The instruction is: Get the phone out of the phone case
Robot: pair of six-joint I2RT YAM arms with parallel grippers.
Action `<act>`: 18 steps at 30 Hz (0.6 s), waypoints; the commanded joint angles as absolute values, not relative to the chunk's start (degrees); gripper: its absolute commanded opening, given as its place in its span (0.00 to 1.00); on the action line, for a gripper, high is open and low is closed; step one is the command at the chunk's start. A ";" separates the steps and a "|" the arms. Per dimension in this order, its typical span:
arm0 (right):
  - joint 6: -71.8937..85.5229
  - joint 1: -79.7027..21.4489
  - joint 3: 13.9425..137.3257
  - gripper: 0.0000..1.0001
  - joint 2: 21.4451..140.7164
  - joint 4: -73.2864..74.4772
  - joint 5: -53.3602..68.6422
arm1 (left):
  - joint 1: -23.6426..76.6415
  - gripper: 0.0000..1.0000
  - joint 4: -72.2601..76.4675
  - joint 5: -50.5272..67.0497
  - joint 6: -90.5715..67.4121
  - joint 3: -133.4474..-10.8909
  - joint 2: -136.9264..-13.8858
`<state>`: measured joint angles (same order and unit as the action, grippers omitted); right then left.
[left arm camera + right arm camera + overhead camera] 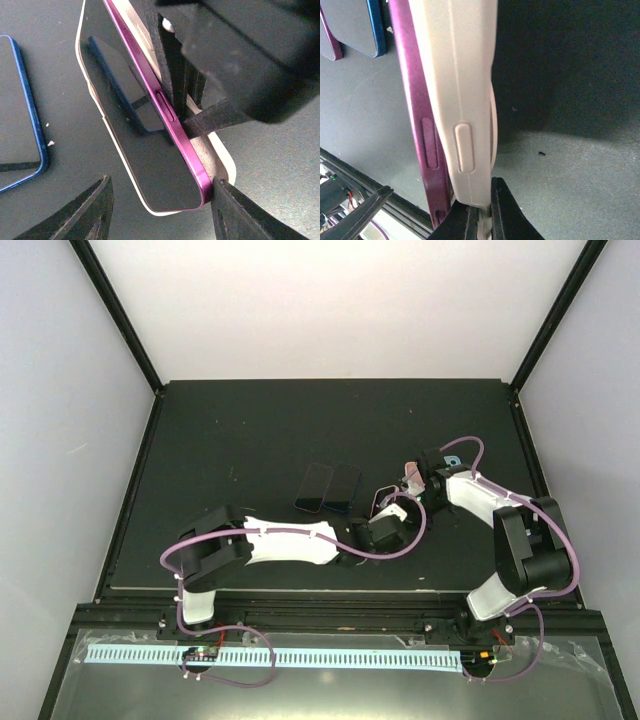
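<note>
A magenta phone (145, 130) with a dark screen stands tilted, one long edge lifted out of its cream case (222, 160). My left gripper (160, 210) is open around the phone's near end. Its right finger (240, 215) touches the phone's corner, and its left finger (85, 215) stays clear. My right gripper (482, 220) is shut on the case's cream side wall (455, 75), with the phone's magenta edge (415, 100) just left of it. In the top view the phone (383, 498) sits between the left gripper (385, 523) and the right gripper (408, 483).
Two more phones lie flat side by side on the black mat: a dark red-edged one (312, 487) and a blue-edged one (342, 487). The blue one (17, 125) lies close to the left of the cased phone. The table's front rail (330, 625) is near.
</note>
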<state>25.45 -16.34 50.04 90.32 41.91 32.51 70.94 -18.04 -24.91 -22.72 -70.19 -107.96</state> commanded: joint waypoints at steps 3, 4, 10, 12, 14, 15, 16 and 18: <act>25.04 -16.09 50.45 0.01 91.01 39.29 32.97 | 71.84 0.55 -23.55 -32.79 -21.12 -75.45 -111.23; 25.11 -16.08 50.45 0.01 91.02 39.30 33.16 | 71.96 0.56 -24.04 -33.59 -20.66 -76.11 -111.82; 25.18 -16.11 50.20 0.01 90.44 39.05 33.35 | 73.07 0.51 -27.87 -39.68 -18.88 -80.31 -115.70; 25.15 -16.10 50.10 0.01 90.35 39.00 33.77 | 73.42 0.50 -28.99 -41.50 -18.67 -81.58 -116.81; 25.15 -16.08 50.03 0.01 90.28 38.94 33.81 | 73.83 0.49 -29.84 -42.76 -18.52 -82.31 -117.57; 25.12 -16.04 50.05 0.01 90.22 38.95 33.78 | 74.09 0.48 -30.17 -43.39 -18.53 -82.58 -117.79; 25.12 -15.99 50.07 0.01 90.18 38.96 33.82 | 74.25 0.46 -30.57 -44.14 -18.63 -82.69 -118.04; 25.13 -15.91 50.05 0.01 89.93 38.81 33.91 | 74.67 0.43 -31.57 -45.55 -18.85 -82.87 -118.43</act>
<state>25.47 -16.23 49.95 90.48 40.66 32.97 74.50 -27.42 -39.70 -19.62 -80.82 -116.46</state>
